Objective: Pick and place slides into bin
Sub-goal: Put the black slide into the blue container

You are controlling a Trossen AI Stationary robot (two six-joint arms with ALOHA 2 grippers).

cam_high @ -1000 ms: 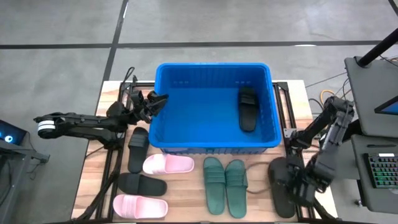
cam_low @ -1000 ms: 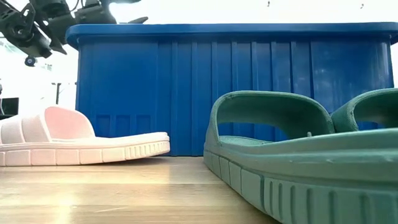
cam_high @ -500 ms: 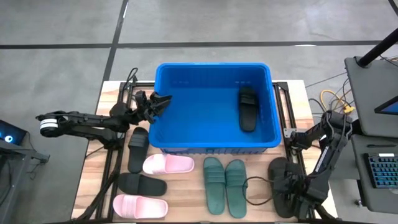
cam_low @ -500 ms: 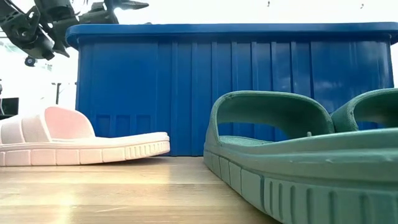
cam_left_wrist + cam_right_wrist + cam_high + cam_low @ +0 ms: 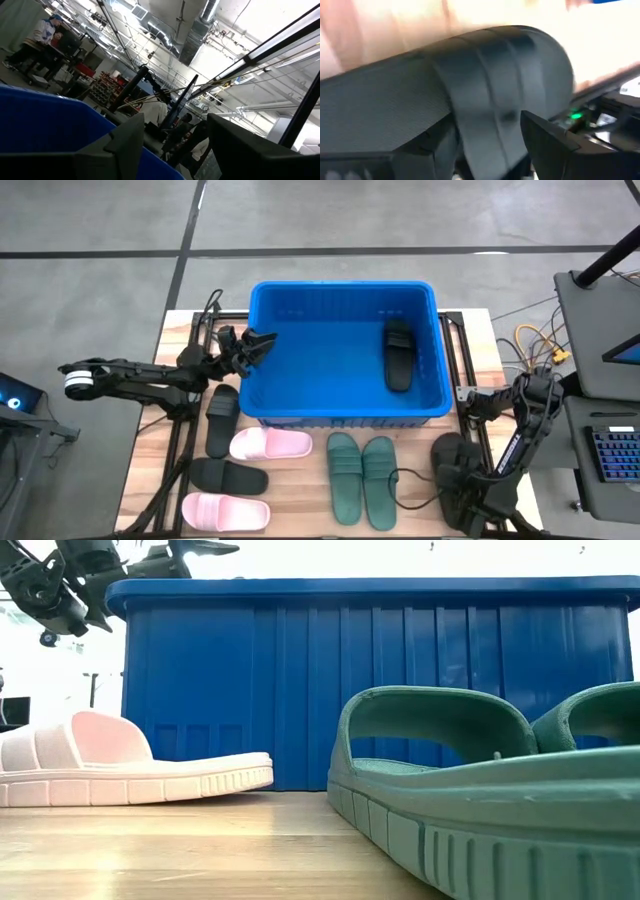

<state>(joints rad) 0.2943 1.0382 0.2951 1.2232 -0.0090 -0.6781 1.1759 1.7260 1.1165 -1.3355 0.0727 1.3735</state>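
Hovering over a black slide [image 5: 452, 480] at the worktop's near right corner, right gripper [image 5: 478, 498] spread apart, empty. Light, squashy foam; best pinched across the wide strap. Left gripper [image 5: 256, 345] agape at the bin [image 5: 262, 395] rim.

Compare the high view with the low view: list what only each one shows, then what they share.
Only the high view: the black slide lying inside the bin, two black slides on the table's left side, the second pink slide, and the right gripper open over another black slide at the table's right side.

Only the low view: the bin's ribbed outer wall up close and the slides' side profiles.

Both: the blue bin, a pink slide, the two green slides, and the left gripper open at the bin's left rim.
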